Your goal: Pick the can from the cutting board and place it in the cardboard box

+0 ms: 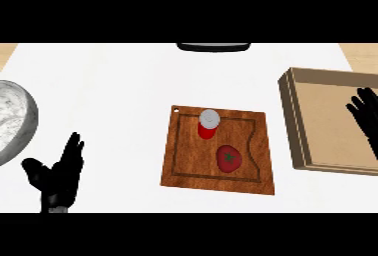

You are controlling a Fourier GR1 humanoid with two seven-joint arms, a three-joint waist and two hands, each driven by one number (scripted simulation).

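A red can [208,124] with a silver top stands upright near the back of the wooden cutting board [184,165] in the middle of the counter. At the right sits the shallow cardboard box [295,120], nothing inside but my right hand [366,117], which hovers over it with fingers spread and open, well right of the can. My left hand [57,172] rests open at the lower left, fingers up, far from the board.
A red tomato [229,158] lies on the board just in front of the can. A large grey bowl [15,122] sits at the left edge. A dark object [212,47] shows at the counter's back edge.
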